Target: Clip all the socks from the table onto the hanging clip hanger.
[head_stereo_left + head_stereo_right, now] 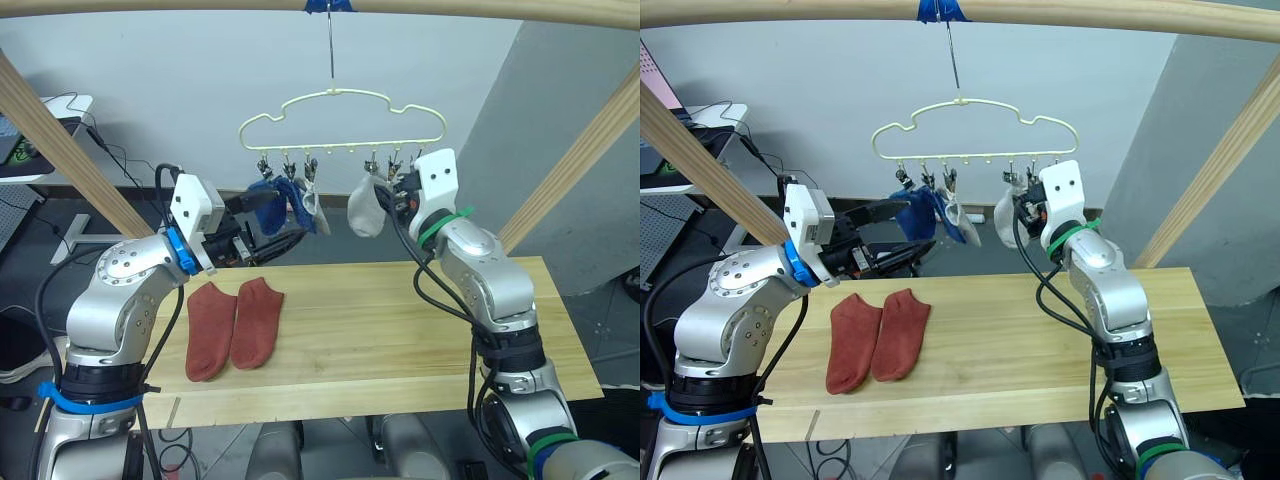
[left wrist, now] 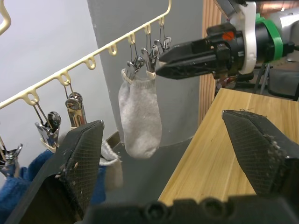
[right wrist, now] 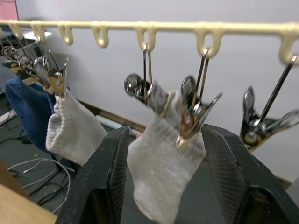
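Hanging from the clip hanger (image 1: 345,112) are two blue socks (image 1: 283,202) and two grey socks (image 1: 366,208), while two rust red socks (image 1: 234,325) lie side by side on the table's (image 1: 400,330) left half. Right gripper (image 3: 161,175) stands spread around the right-hand grey sock without gripping it. Left gripper (image 2: 173,154) is wide open and empty, just beside the blue socks.

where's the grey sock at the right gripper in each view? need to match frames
Left eye view: grey sock hanging right of centre, beside the right gripper.
Right eye view: same.
Left wrist view: centre.
Right wrist view: between the fingers.
Shared landmark: the clip hanger.
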{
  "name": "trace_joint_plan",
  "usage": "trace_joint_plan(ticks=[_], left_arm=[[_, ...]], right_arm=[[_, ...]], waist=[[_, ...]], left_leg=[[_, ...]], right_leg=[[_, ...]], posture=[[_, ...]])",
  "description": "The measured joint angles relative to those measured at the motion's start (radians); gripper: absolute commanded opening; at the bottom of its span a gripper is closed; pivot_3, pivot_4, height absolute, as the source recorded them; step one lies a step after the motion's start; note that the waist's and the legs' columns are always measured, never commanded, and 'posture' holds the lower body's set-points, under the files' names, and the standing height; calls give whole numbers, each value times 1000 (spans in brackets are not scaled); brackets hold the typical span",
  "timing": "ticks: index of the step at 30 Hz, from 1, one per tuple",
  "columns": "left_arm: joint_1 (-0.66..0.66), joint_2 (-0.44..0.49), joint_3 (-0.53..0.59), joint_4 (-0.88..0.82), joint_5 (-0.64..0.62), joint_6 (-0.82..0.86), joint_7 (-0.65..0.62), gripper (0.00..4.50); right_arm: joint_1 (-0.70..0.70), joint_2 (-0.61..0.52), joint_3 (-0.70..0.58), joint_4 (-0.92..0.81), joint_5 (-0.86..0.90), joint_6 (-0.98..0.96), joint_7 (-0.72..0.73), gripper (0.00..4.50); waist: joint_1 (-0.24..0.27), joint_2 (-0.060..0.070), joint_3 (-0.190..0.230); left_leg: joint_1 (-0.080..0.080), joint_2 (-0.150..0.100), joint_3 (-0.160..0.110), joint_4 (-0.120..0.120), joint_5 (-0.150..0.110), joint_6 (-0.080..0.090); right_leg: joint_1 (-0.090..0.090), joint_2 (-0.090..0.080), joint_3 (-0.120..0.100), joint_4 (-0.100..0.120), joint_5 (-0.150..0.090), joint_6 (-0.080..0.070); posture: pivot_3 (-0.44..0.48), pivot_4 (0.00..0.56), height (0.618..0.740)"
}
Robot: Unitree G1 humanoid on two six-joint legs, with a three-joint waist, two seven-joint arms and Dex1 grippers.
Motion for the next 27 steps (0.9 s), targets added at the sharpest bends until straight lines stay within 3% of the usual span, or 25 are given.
trace_joint_plan(ticks=[27], left_arm=[[-2,0,-3,0,4,0,0,4500]], right_arm=[[-65,2,2,177,-53,-147,40,2522]], waist=[[0,0,0]], left_leg=[[0,0,0,0,0,0]], right_leg=[[0,0,0,0,0,0]], posture=[[-114,249,740]])
